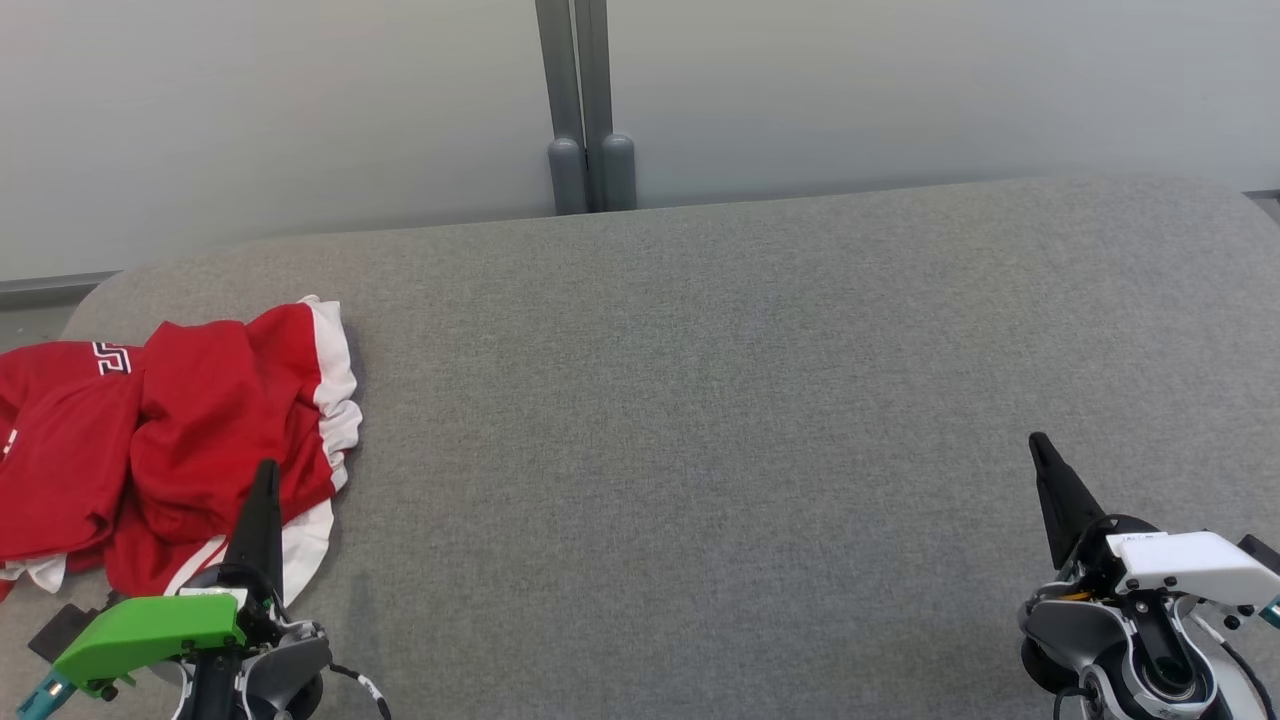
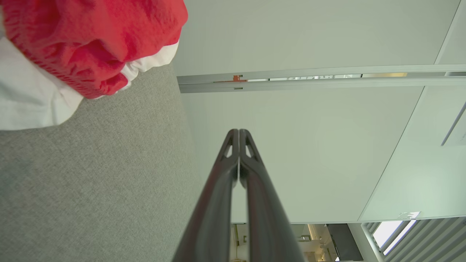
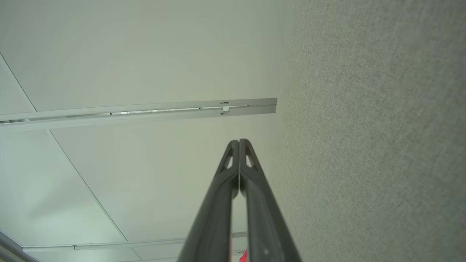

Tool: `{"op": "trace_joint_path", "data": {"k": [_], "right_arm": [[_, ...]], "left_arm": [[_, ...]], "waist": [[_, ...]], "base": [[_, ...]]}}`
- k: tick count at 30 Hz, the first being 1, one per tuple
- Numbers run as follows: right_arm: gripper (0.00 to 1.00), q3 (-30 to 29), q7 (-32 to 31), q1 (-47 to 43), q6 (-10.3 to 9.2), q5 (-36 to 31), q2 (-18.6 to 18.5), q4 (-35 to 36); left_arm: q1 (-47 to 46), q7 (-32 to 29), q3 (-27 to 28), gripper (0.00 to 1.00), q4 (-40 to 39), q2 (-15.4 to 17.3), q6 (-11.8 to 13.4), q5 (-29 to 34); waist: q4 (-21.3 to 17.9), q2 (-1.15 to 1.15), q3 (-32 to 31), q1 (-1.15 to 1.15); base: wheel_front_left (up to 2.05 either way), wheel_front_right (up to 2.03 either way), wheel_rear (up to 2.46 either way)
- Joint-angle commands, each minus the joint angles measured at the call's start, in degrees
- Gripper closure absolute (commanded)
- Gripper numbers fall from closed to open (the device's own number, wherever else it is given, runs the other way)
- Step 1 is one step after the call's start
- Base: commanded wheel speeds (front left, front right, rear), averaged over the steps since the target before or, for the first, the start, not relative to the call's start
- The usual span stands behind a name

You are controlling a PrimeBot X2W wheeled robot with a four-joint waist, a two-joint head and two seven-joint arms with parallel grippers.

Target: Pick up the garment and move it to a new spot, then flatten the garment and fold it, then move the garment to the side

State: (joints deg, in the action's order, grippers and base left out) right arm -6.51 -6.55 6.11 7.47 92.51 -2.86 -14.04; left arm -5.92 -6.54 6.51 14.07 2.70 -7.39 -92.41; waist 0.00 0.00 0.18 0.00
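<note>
A crumpled red garment (image 1: 190, 420) with white trim lies bunched at the left end of the grey padded table (image 1: 700, 400). My left gripper (image 1: 266, 470) is shut and empty, its dark tips raised just over the garment's near right edge. The left wrist view has the red and white garment (image 2: 91, 40) at the upper left, apart from the shut left gripper (image 2: 239, 131). At the lower right, my right gripper (image 1: 1040, 443) is shut with nothing in it, far from the garment. Its wrist view shows the right gripper (image 3: 239, 141) with tips pressed together.
A pale wall runs behind the table, with a grey double post (image 1: 588, 110) at its middle. The table's back edge curves down at the far left. Grey table cloth (image 3: 382, 127) lies beside the right gripper.
</note>
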Motion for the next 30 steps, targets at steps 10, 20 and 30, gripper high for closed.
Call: {"op": "trace_joint_path", "data": {"k": [10,20,30], "right_arm": [[0.0,-0.01,-0.09,0.32,0.05,-0.21,-0.04,-0.06],[0.0,1.52,2.24,-1.5,0.0,-0.97,0.19,0.18],[0.0,3.17,4.91,-2.42,0.01,-9.77,-0.09,2.36]], "left_arm": [[-0.8,-0.13,0.05,0.0,0.01,0.39,-0.26,0.01],[1.47,2.16,-1.89,0.0,0.02,-0.19,0.01,0.51],[2.35,4.94,-3.99,0.0,-0.24,0.28,-0.02,5.03]], "waist": [[0.0,0.0,0.0,0.0],[0.02,0.0,0.01,0.0],[0.15,0.0,-0.04,0.0]], "base": [[0.0,0.0,0.0],[0.0,0.0,0.0],[0.0,0.0,0.0]]}}
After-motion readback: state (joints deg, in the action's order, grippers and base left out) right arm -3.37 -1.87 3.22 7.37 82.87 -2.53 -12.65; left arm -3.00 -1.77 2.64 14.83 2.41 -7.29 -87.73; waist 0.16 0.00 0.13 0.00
